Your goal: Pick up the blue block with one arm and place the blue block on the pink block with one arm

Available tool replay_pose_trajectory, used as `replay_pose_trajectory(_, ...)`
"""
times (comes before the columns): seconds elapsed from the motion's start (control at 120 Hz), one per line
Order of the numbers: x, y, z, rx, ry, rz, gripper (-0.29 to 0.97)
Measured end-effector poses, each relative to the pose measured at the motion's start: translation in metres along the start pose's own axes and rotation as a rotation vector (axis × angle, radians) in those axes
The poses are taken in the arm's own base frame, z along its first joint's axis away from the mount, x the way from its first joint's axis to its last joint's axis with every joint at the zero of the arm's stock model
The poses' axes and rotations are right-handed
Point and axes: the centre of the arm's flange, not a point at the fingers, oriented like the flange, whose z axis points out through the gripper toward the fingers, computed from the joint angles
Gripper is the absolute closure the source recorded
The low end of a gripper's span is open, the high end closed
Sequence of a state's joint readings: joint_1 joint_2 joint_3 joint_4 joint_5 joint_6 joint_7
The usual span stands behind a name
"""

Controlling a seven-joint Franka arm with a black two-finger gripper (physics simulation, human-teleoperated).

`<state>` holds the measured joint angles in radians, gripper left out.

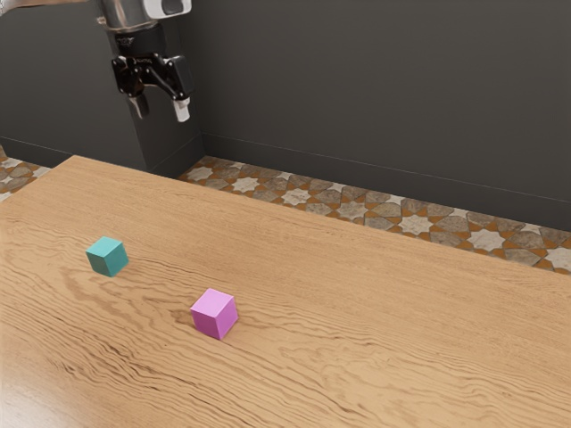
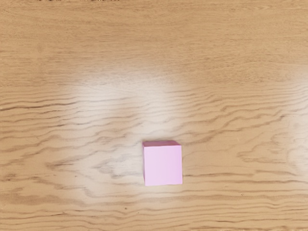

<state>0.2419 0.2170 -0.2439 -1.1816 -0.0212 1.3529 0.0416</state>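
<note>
- Pink block (image 1: pixel 215 313): nearest the camera in the exterior view, flat on the wooden counter (image 1: pixel 401 339), one vertical edge turned toward the lens. The wrist view looks straight down on it (image 2: pixel 162 163), top face bare, nothing stacked on it.
- Blue block (image 1: pixel 107 256) (renders teal): farther back and toward the exterior view's left, near the pink block but clearly apart from it. It rests on one face, untouched.
- Handling, judged: a small rigid cube, probably light and not fragile, with flat and possibly smooth sides. Best hold is across two opposite vertical faces, about mid-height, squeezed squarely so it cannot twist out.
- Orientation: a cube, so no long axis. Its sides sit at an angle to the counter's near edge, a corner roughly toward the camera. The hand would likely need turning so the pads meet the faces flat and not the corners.
- Gripper (image 1: pixel 161 111): high above the counter's far side, well apart from both blocks. Fingers spread, nothing between them.
- Beyond the counter: patterned tile floor (image 1: pixel 357 209), then dark wall (image 1: pixel 401 89).
- Status, judged: pick not begun; the descent onto the blue block comes first.
</note>
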Motion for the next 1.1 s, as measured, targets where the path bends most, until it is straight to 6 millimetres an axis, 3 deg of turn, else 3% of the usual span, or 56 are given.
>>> replay_pose_trajectory(0.217,0.000,0.004,-0.001,0.035,0.000,-0.004,0.00)
replay_pose_trajectory(0.242,-0.005,0.004,-0.015,0.038,0.027,-0.008,0.00)
replay_pose_trajectory(0.3,-0.030,0.014,-0.072,0.052,0.136,-0.003,0.00)
replay_pose_trajectory(0.367,-0.055,0.039,-0.108,0.063,0.200,0.031,0.00)
replay_pose_trajectory(0.408,-0.064,0.058,-0.118,0.065,0.216,0.060,0.00)
replay_pose_trajectory(0.492,-0.069,0.081,-0.119,0.062,0.215,0.102,0.00)
replay_pose_trajectory(0.55,-0.059,0.080,-0.107,0.075,0.190,0.099,0.00)
replay_pose_trajectory(0.675,-0.033,0.049,-0.078,0.106,0.129,0.045,0.00)
replay_pose_trajectory(0.825,-0.004,0.028,-0.027,0.120,0.042,0.019,0.00)
replay_pose_trajectory(0.983,-0.016,0.006,0.057,0.168,-0.033,-0.005,0.00)
replay_pose_trajectory(1.1,-0.006,-0.004,0.091,0.192,0.003,0.001,0.00)
